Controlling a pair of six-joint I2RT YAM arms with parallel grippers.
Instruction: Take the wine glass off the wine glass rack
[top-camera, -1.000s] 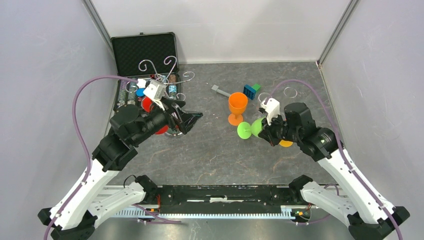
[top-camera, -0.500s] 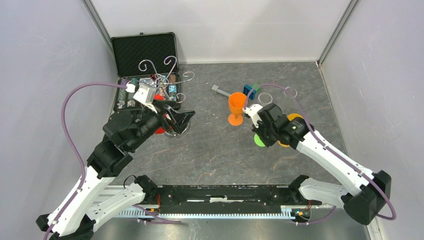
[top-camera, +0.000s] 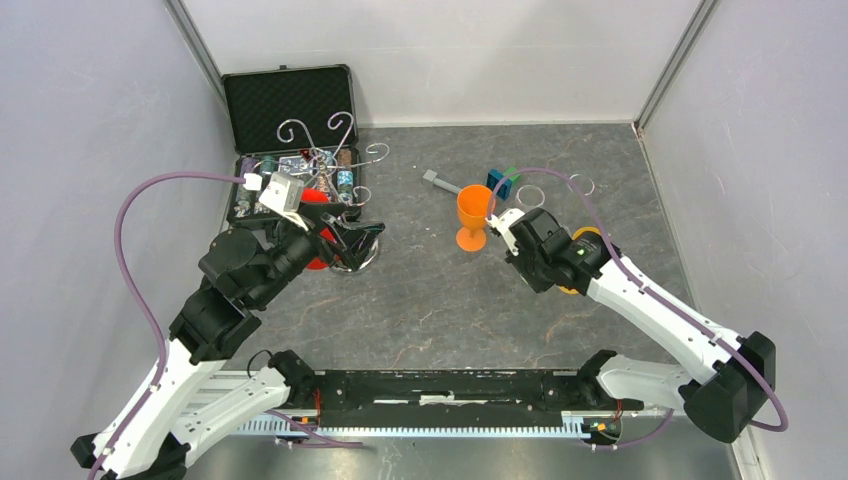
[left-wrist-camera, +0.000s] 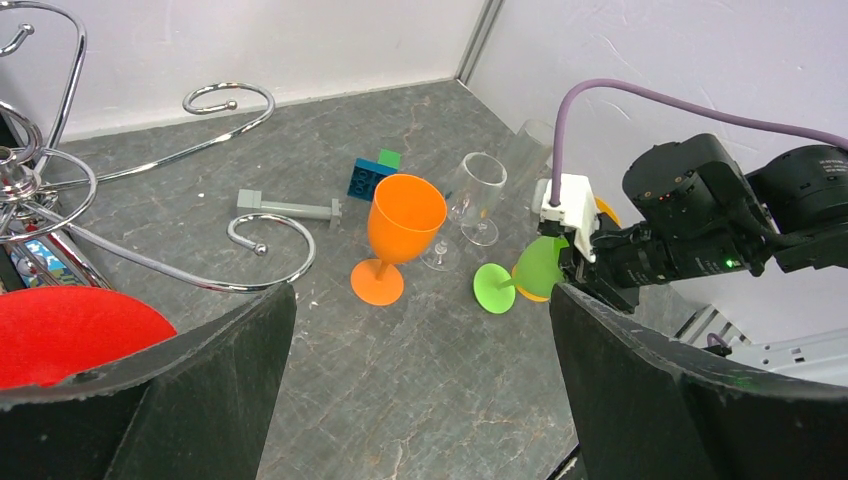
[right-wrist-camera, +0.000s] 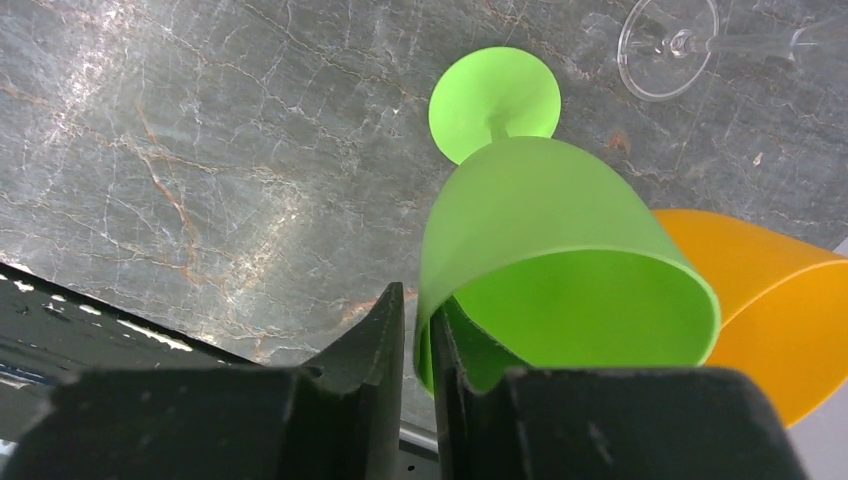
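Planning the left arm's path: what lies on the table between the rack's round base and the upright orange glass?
Nothing: in the top view, the table between the wine glass rack base and the orange glass is bare.

The table is a dark grey, marble-veined surface filling the frame's middle. A black foam-lined case stands open at upper left. Just below it, the wine glass rack rests on its round shiny base. An orange goblet stands upright near centre. Behind it lie a grey T-shaped piece, a blue block and a green block, the two blocks touching. A clear glass stands upright right of the goblet. Right of centre, a green glass is held tilted in the right gripper, beside a yellow-orange cup.
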